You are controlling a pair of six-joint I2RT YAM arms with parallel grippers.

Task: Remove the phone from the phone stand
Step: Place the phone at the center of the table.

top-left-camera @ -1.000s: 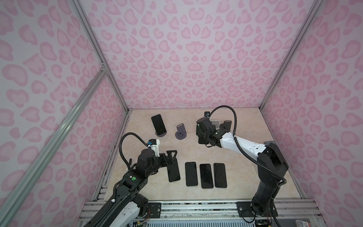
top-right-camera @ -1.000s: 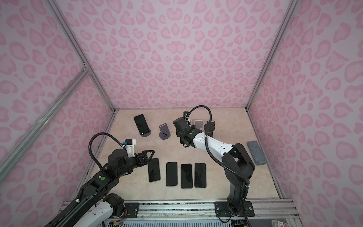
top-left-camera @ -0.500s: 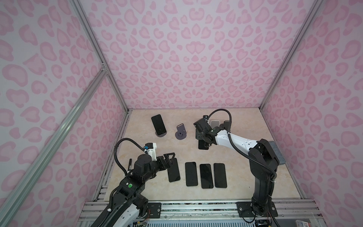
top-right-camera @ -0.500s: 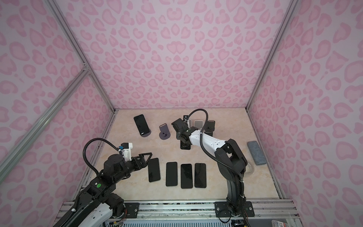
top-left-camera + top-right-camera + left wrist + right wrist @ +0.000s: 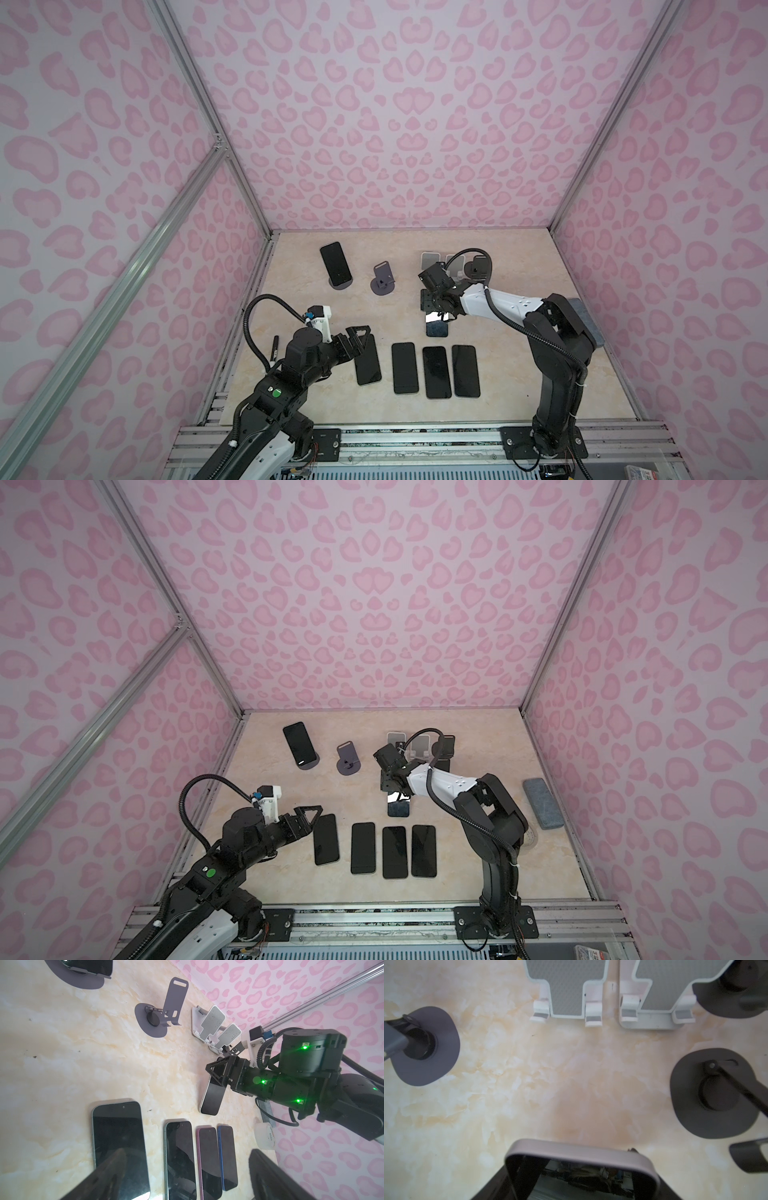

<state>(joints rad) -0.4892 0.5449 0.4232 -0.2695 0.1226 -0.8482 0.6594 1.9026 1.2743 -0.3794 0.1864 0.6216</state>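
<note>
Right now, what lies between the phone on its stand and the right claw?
Only the empty purple stand, seen in both top views; the right claw grips another phone.

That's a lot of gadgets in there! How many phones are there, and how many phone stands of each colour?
Phones lying flat: 4
Held phone, in the right claw: 1
Propped phone, on a purple stand: 1
Purple stands: 2
White stands: 2
Dark grey stands: 2
Total: 12 (6 phones, 6 stands)
</note>
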